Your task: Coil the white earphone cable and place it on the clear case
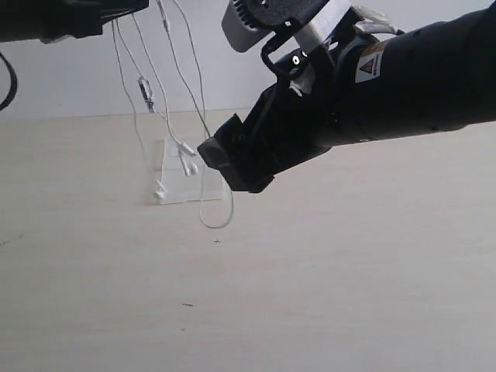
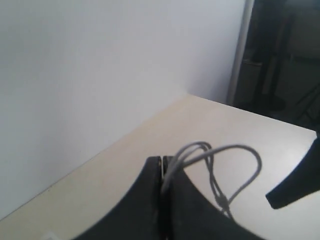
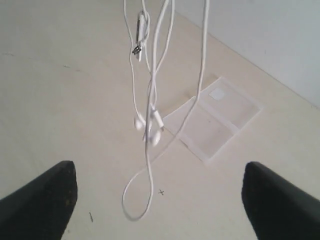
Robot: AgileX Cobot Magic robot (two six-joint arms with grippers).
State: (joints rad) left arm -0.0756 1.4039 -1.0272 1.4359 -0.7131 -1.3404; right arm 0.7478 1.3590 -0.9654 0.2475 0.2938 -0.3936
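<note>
Hanging item: cable (image 3: 152,127), looped strands dangling over table near case (image 3: 220,117). Left gripper (image 2: 161,167): clamped on bunched strands, high. Right gripper (image 3: 157,175): jaws wide apart, empty, facing lowest loop. Handling advice: gather stray loop first, then lower bundle slowly, centred on case.

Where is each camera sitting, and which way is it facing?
Exterior: low over the table, facing the wall; left gripper top left, right gripper centre.
Left wrist: on the left arm, looking past its shut jaws pinching the white earphone cable.
Right wrist: on the right arm, looking down between open jaws at the clear case.
Shared: all show the cable.
</note>
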